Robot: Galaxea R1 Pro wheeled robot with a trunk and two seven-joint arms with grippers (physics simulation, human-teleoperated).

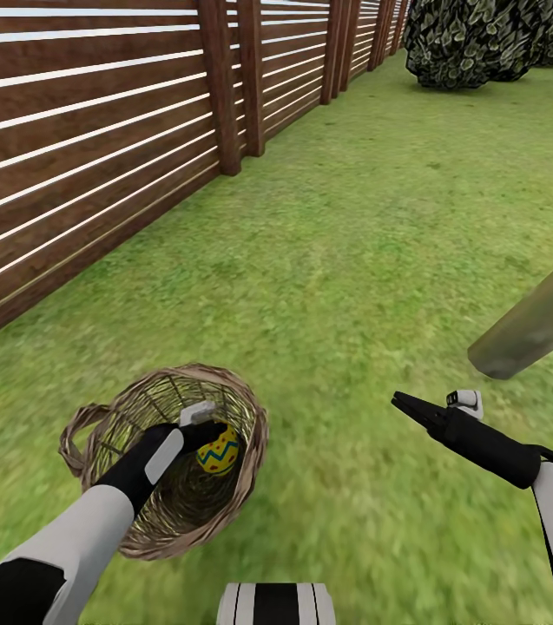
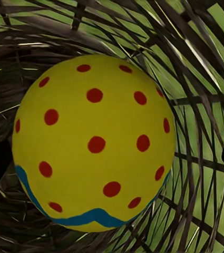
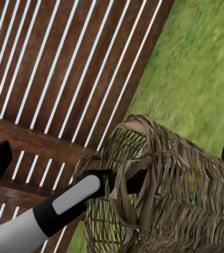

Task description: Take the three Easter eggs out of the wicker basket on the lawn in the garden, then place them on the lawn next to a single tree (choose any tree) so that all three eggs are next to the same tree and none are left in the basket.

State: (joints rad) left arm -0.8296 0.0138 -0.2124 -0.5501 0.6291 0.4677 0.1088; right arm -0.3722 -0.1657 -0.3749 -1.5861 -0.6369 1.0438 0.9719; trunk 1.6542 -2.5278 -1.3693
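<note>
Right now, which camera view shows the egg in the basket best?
The left wrist view: the Easter egg looms close, dots and zigzag band clear. The head view shows it small beside the left hand; in the right wrist view, only faint colour through the wicker basket.

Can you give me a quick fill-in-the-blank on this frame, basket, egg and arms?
1. The left gripper reaches inside the round tan woven wicker ____.
2. The yellow Easter egg carries dots coloured ____.
3. The right gripper hangs above the green ____.
4. Behind the basket runs a brown slatted wooden ____.

Missing words: basket; red; lawn; fence
</note>
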